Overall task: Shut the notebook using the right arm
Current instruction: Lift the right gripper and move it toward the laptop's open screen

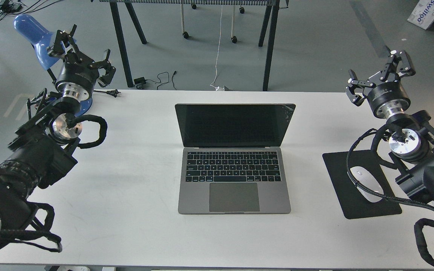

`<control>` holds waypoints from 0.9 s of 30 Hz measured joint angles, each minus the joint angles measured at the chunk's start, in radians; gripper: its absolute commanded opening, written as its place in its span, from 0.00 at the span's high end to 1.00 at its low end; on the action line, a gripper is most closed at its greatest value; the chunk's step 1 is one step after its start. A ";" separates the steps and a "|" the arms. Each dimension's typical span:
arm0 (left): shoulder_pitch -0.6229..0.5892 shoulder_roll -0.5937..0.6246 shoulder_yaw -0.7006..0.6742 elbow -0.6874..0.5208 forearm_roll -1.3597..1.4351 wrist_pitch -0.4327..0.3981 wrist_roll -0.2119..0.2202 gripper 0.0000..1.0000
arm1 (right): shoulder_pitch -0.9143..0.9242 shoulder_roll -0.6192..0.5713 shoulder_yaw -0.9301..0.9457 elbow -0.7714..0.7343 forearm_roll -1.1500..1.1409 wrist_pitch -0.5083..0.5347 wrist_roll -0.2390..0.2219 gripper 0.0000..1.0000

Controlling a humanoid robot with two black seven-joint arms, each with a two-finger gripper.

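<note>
The notebook [235,158] lies open in the middle of the white desk [126,210], its dark screen upright and facing the robot, its keyboard and trackpad bare. To the right of the notebook a white mouse [367,184] rests on a black mouse pad [343,195], partly under the right arm [409,146]. The right hand [381,77] hangs well apart from the notebook, past its right side, fingers spread. The left hand [83,51] hangs far left of the notebook, fingers spread too, before a blue lamp [32,35].
</note>
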State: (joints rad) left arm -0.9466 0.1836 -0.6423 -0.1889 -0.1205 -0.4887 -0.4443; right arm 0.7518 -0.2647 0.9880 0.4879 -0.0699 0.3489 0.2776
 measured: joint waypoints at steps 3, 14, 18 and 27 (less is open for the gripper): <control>0.000 0.000 0.001 0.000 0.004 0.000 0.000 0.00 | 0.002 0.001 -0.003 0.000 0.000 0.000 0.000 0.00; -0.002 0.003 0.001 0.000 0.006 0.000 0.000 0.00 | 0.093 0.002 -0.124 0.001 -0.011 -0.026 -0.007 0.00; -0.002 0.004 0.001 0.000 0.006 0.000 0.001 0.00 | 0.157 0.047 -0.240 -0.001 -0.012 -0.053 -0.007 0.00; 0.000 0.002 0.001 0.000 0.007 0.000 0.003 0.00 | 0.207 0.161 -0.434 -0.014 -0.014 -0.087 -0.022 0.00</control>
State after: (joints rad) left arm -0.9465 0.1861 -0.6412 -0.1886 -0.1135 -0.4887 -0.4412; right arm 0.9584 -0.1040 0.5539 0.4740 -0.0836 0.2615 0.2553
